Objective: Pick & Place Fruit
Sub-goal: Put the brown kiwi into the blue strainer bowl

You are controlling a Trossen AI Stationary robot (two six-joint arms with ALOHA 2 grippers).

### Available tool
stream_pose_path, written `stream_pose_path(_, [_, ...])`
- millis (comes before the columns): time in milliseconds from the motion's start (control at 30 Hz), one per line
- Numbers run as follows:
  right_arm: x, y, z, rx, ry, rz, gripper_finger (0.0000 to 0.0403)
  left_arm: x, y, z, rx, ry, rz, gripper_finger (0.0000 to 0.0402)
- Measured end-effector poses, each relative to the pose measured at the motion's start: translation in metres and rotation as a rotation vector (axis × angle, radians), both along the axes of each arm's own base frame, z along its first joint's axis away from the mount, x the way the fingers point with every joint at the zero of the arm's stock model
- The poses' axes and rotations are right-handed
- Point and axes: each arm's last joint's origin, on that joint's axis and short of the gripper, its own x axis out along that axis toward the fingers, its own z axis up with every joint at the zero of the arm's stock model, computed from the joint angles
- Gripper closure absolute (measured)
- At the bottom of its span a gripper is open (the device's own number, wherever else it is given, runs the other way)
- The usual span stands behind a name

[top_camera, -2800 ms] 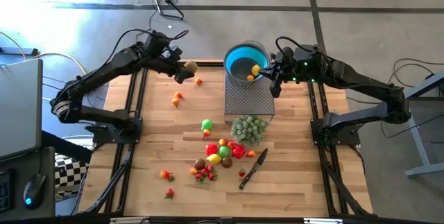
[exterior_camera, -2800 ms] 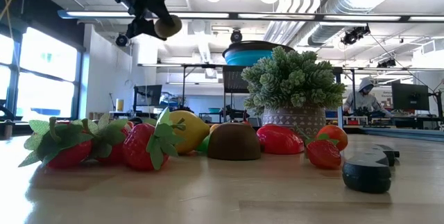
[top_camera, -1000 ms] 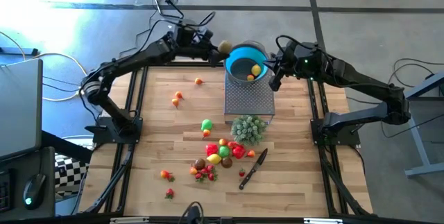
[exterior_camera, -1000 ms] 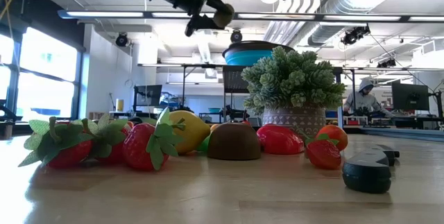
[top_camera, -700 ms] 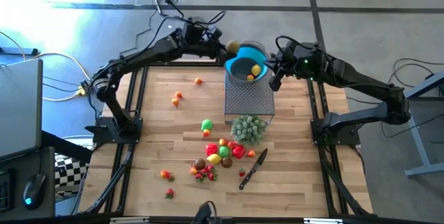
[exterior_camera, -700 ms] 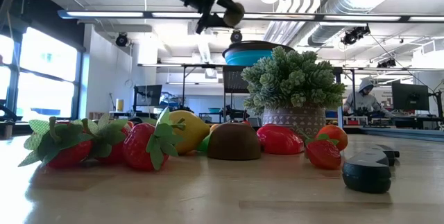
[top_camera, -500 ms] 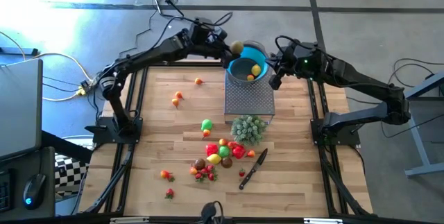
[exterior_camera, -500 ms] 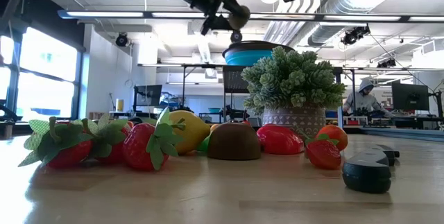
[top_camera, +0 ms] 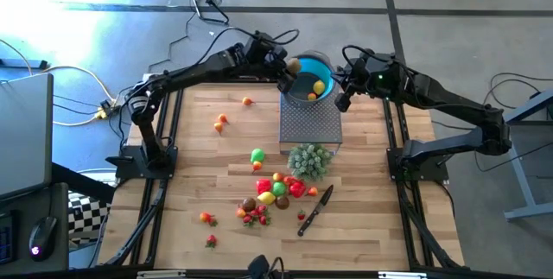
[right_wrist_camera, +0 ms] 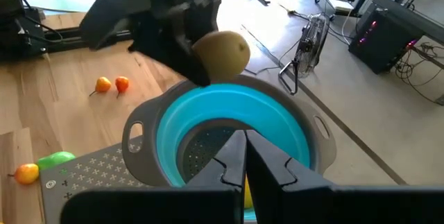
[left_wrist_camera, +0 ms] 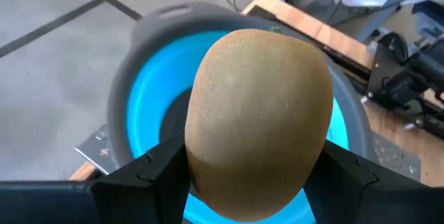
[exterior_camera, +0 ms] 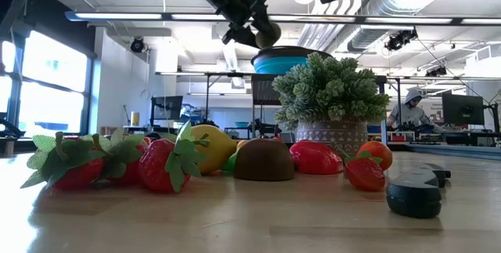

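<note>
A brown oval fruit (left_wrist_camera: pixel 260 120) hangs over the left rim of the blue bowl (top_camera: pixel 300 83), with my left gripper (top_camera: pixel 289 67) shut on it. A yellow fruit (top_camera: pixel 319 86) and an orange one (top_camera: pixel 312 97) lie inside the bowl. The bowl rests on a perforated metal stand (top_camera: pixel 309 125). My right gripper (top_camera: pixel 340 103) hovers shut just off the bowl's right side, touching nothing. Several more fruit lie in a heap (top_camera: pixel 275 191) on the wooden table, with loose ones (top_camera: pixel 221 122) to the left. My left gripper pinches the brown fruit by its two opposite sides (left_wrist_camera: pixel 198 161) between the fingers (left_wrist_camera: pixel 149 179). The fingers come from the table's left, slanting down. The fruit juts out past the fingertips, lifted clear above the bowl's rim (exterior_camera: pixel 268 32).
A pale green bushy cluster (top_camera: pixel 309 160) stands in front of the stand. A black-handled knife (top_camera: pixel 315 210) lies right of the heap. A green fruit (top_camera: pixel 257 155) and strawberries (top_camera: pixel 208 218) lie scattered. A person sits in the room behind (exterior_camera: pixel 409 108).
My left gripper has carried the brown fruit toward the table's right, rolling slightly. The fruit has gone from left of the bowl to over its left rim. The hold is unchanged.
</note>
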Motion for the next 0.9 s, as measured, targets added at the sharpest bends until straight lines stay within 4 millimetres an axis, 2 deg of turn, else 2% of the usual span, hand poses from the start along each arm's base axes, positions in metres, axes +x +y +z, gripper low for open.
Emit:
stream_pose_path(200, [0.0,0.0,0.0,0.002,-0.001,0.003,0.0401,0.004,-0.008,0.001,0.023,0.006,-0.013,0.0183])
stream_pose_path(633, [-0.001,0.0,-0.001,0.007,0.013,0.003,0.0401,0.001,-0.009,-0.003,0.001,0.052,-0.011,0.0183])
stream_pose_path(900, [-0.001,0.0,-0.002,0.008,0.015,0.003,0.0401,0.012,-0.013,-0.014,-0.012,0.069,-0.03,0.0183])
